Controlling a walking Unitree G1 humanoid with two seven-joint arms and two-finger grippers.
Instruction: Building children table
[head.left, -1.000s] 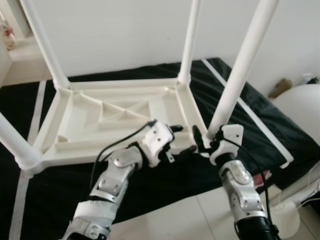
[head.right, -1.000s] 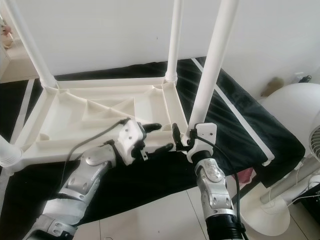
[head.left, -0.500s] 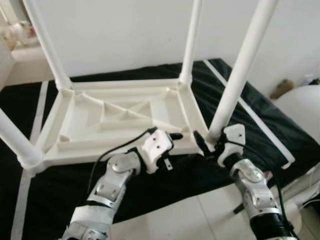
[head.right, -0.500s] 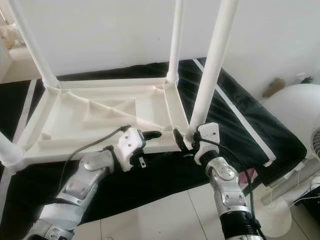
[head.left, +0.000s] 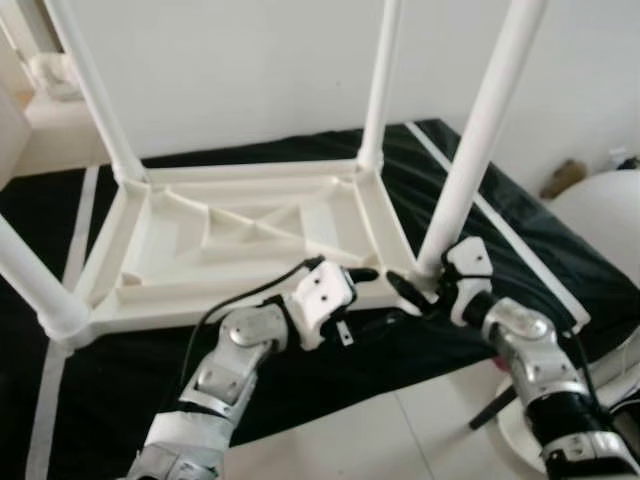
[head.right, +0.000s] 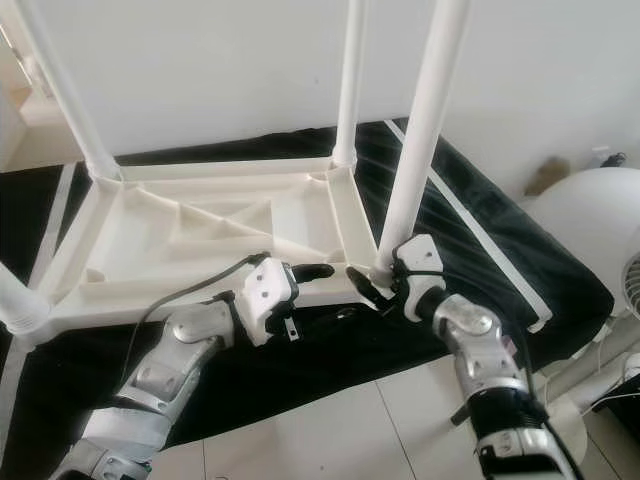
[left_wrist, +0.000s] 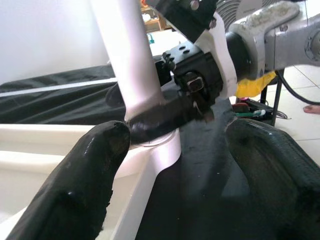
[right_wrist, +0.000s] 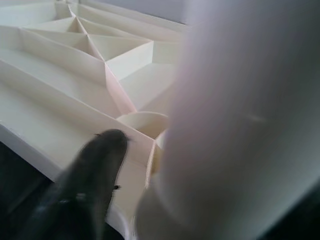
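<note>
White plastic children's table (head.left: 250, 240) lies upside down on black sheet (head.left: 480, 230), 4 legs up. Right hand (head.right: 372, 290) clamped around base of near-right leg (head.left: 470, 150). Left hand (head.right: 318, 288), fingers (left_wrist: 80, 185) apart, straddles the frame rim just beside it. Advice: brace frame, press leg straight into socket. No readable writing.

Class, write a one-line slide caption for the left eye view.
Both grippers, left and right, meet at the near corner of an upturned white table, by the base of its leg.
</note>
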